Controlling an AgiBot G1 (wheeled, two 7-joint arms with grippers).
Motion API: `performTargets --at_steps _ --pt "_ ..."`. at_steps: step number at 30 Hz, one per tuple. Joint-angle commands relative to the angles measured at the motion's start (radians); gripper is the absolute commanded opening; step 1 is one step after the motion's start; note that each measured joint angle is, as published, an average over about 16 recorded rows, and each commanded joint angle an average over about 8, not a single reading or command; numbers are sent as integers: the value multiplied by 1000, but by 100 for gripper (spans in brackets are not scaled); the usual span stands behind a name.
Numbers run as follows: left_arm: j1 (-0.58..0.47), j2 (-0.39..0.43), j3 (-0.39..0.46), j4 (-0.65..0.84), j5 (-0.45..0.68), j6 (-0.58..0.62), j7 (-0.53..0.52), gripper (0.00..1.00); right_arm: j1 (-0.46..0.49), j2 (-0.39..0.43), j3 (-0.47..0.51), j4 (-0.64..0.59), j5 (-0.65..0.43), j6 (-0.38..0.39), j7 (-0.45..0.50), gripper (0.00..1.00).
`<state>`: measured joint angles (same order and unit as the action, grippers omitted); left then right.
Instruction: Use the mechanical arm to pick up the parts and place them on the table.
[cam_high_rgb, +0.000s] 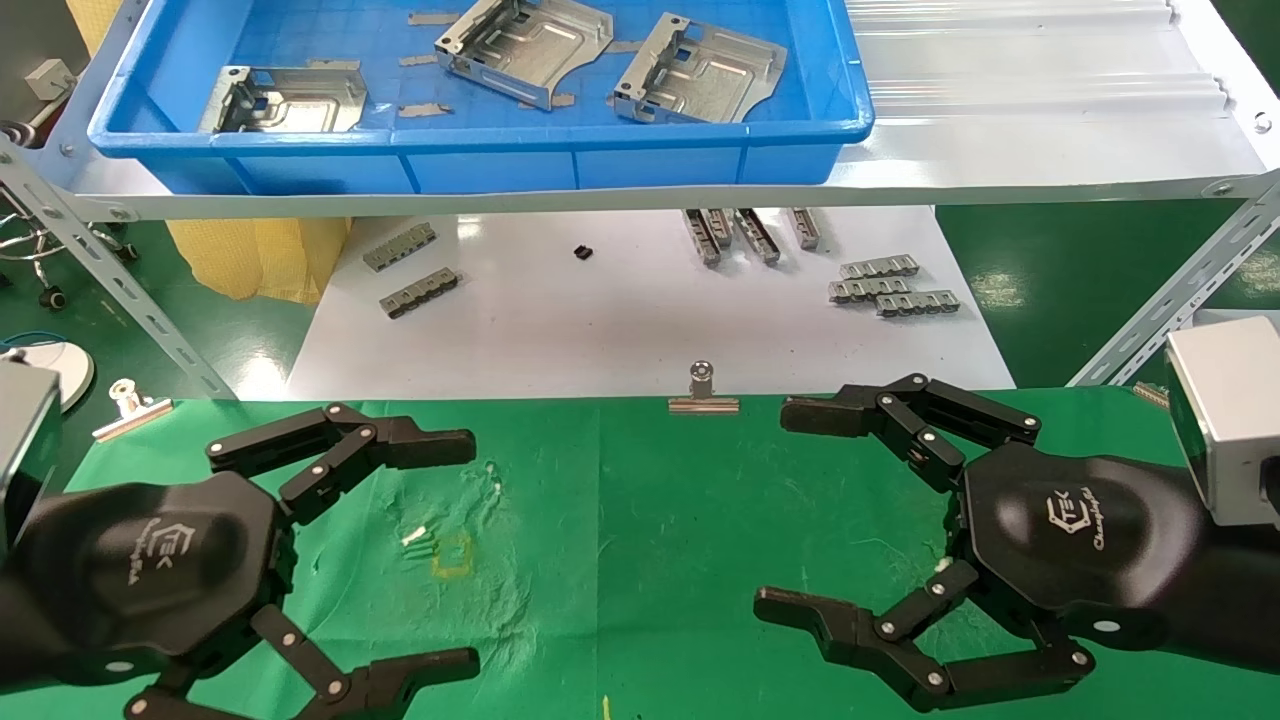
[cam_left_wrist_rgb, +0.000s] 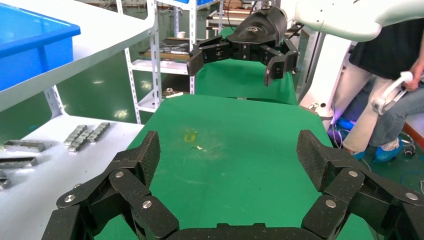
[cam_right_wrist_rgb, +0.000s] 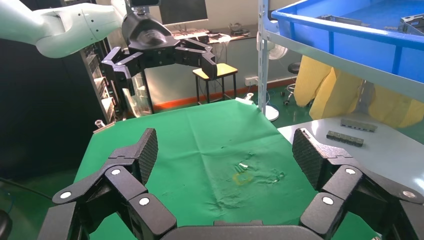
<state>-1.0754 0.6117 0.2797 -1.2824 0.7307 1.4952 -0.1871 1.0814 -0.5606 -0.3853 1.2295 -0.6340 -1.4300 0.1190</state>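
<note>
Three shiny silver parts lie in the blue tray on the shelf: one at the left (cam_high_rgb: 290, 100), one in the middle (cam_high_rgb: 525, 48), one at the right (cam_high_rgb: 697, 72). My left gripper (cam_high_rgb: 455, 555) hovers open and empty over the green table (cam_high_rgb: 640, 520), near the yellow square mark (cam_high_rgb: 452, 553). My right gripper (cam_high_rgb: 790, 510) hovers open and empty over the table's right half. In the left wrist view my own jaws (cam_left_wrist_rgb: 227, 150) stand wide apart above the cloth, with the right gripper (cam_left_wrist_rgb: 235, 59) farther off. The right wrist view shows my jaws (cam_right_wrist_rgb: 225, 152) wide apart too, and the left gripper (cam_right_wrist_rgb: 160, 57) beyond.
The blue tray (cam_high_rgb: 480, 150) sits on a white shelf with slotted metal struts (cam_high_rgb: 110, 270) either side. A white sheet (cam_high_rgb: 640, 320) behind the table holds small grey slotted bars (cam_high_rgb: 890, 285). Metal clips (cam_high_rgb: 703, 392) pin the cloth's far edge. A person (cam_left_wrist_rgb: 390, 75) stands beside the table.
</note>
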Motion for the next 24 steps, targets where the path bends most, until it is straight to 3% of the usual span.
performTargets --at_steps 1,11,12,19,20,24 --pt "0 0 0 0 0 0 0 100 0 0 0 0 0 0 0 100" --pt "0 0 0 0 0 0 0 100 0 0 0 0 0 0 0 100" --pt "0 0 0 0 0 0 0 100 0 0 0 0 0 0 0 95" --pt "0 0 0 0 0 0 0 100 0 0 0 0 0 0 0 8" --pt "0 0 0 0 0 0 0 100 0 0 0 0 0 0 0 0" --pt "0 0 0 0 0 0 0 100 0 0 0 0 0 0 0 0"
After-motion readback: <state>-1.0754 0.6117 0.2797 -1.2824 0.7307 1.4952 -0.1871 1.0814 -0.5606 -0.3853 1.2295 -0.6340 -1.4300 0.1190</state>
